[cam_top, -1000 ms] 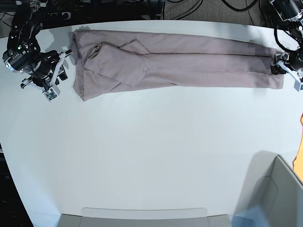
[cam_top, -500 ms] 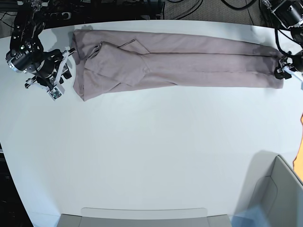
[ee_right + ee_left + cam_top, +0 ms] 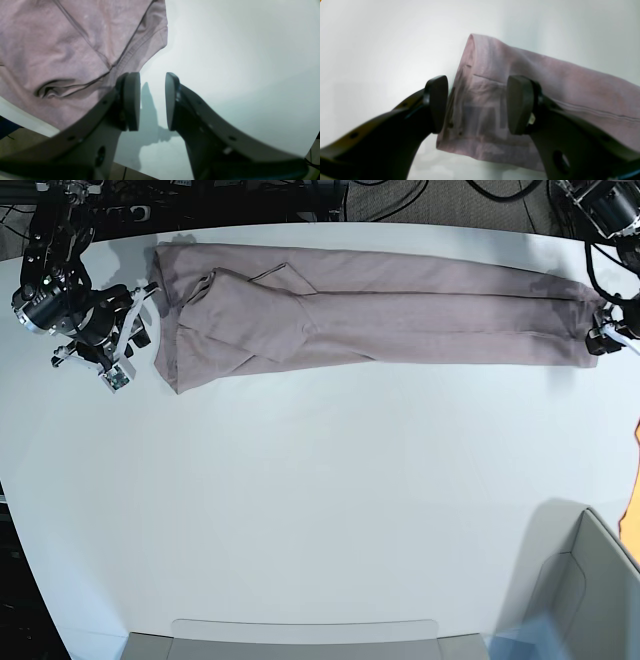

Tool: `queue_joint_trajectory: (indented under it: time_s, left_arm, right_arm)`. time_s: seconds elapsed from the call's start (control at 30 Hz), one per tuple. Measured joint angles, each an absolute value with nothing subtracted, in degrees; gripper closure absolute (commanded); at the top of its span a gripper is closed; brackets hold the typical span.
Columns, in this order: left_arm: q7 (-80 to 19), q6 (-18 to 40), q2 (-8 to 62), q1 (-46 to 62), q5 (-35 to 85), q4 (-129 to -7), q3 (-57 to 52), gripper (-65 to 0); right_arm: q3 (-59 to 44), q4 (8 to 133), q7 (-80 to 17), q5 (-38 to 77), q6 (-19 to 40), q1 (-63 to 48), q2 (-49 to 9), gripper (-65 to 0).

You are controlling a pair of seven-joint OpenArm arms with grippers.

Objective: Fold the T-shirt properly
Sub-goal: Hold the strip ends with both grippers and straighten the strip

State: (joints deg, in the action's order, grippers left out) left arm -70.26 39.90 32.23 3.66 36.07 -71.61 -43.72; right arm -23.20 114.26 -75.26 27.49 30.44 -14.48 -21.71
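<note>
The wide white desk [image 3: 330, 510] carries one thing of the task: the dusty mauve T-shirt of soft wrinkly cloth [image 3: 400, 315], already folded lengthwise into a long narrow band along the far edge, running nearly side to side in the base view. The sleeve/neck end, w/ loose overlapping flaps, lies at that view's left; the hem end at its right.

Handling, as a judgement: light, limp, no stiffness at all. It likely sags and drapes from any pinch point, and the stacked layers may slide apart if only the top one is caught. Not fragile, not slippery on the pads. Best hold is prob. at the two corners of one short end, pinching through all layers at the stitched hem, so the band can be carried over itself w/o unfolding.

The left hand [image 3: 477, 105] hangs over the hem end, jaws part open, one finger off the cloth's edge and one above the cloth; nothing is gripped. In the base view it sits at the band's right tip [image 3: 600, 335].

The right hand [image 3: 152, 101] is just beside the neck end, jaws part open w/ bare desk between them, holding nothing; the ribbed seam lies just beside its one finger [image 3: 131, 100].
</note>
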Motion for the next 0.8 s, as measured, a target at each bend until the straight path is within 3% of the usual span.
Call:
queue_joint_trajectory:
  time_s: [0.13,0.27,0.8]
  left_arm:
    - [-70.2,39.9,32.0,3.7,36.2,-71.6,-43.7,-37.0]
    - [-70.2,39.9,32.0,3.7,36.2,-71.6,-43.7,-30.5]
    - [-70.0,39.9,32.0,3.8,36.0,-73.7,-43.7,-29.9]
  right_arm:
    - [-23.2,114.3,-75.3,27.5,30.4,-14.5,-21.7,-17.8]
    - [-23.2,114.3,-75.3,27.5,30.4,-14.5,-21.2,-17.8]
    - [-23.1,114.3,-75.3,27.5,30.4,-14.5,-21.1,-17.8]
